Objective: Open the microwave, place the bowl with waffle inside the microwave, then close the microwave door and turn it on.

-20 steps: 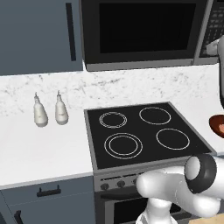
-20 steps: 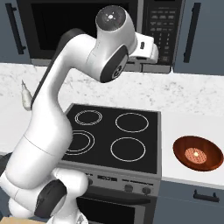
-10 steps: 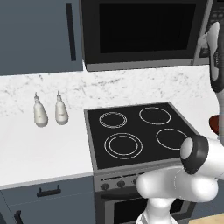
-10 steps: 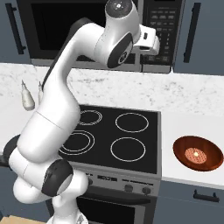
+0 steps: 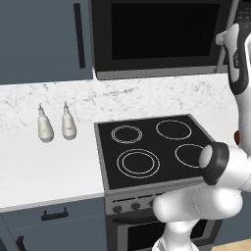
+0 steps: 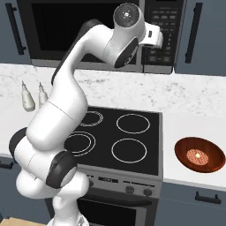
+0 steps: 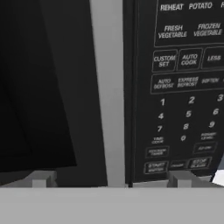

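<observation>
Gripper point(image 7: 109, 179) jaws spread wide apart, holding nothing; the two tips straddle the grey strip point(image 7: 107, 92) on the right edge of the microwave door point(image 7: 48, 83), seen in the hand view. Likely lined up there to catch the door edge or handle and pull it open. Keypad point(image 7: 186, 87) sits just right of the strip, with number keys and a start button low down; none is pressed.

Microwave point(image 6: 88, 35) hangs above the stovetop point(image 6: 119, 137), door shut, so the cavity can't be seen. Arm point(image 6: 66, 110) reaches up and across from the base, wrist at the seam between door and keypad in the right base view.

Bowl point(image 6: 199, 154) sits on the counter point(image 6: 190, 110) right of the stovetop, well apart from the gripper, upright. Inside it is a small pale round thing, presumably the waffle; too small to be sure. In the left base view the bowl point(image 5: 237, 138) is just a red sliver behind the arm.

Two white bottles point(image 5: 55, 125) stand side by side on the counter left of the stovetop, out of the way.

Task judged at the first step: door not yet open, bowl not yet picked up.
</observation>
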Controlling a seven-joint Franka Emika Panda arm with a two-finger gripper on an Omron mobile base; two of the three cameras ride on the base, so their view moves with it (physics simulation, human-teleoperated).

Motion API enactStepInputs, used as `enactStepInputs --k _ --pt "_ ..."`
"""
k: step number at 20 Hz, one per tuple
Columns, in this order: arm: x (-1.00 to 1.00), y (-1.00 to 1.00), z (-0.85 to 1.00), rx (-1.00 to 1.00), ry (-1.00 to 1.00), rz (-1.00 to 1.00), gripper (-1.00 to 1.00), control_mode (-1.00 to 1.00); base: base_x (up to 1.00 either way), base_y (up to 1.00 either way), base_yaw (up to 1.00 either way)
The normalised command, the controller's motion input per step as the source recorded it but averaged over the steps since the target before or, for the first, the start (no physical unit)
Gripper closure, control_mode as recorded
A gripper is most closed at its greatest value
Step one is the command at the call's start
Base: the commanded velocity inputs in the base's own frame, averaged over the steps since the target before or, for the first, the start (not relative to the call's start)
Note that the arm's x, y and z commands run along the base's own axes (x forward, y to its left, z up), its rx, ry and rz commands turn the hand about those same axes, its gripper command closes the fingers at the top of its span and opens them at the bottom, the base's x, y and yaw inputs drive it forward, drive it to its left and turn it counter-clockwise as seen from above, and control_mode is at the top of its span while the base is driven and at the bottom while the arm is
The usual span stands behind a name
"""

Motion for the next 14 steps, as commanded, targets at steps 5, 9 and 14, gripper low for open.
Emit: enactStepInputs --k 5,9,14 --pt "0.51 -0.02 -0.07 0.00 -0.11 0.01 -1.00 -1.00 0.00 0.00 0.00" --pt "0.53 -0.14 -0.09 0.02 0.00 0.00 -1.00 -1.00 0.00 0.00 0.00" --pt "0.45 -0.21 -0.09 0.05 0.00 0.02 -1.00 -1.00 0.00 0.00 0.00"
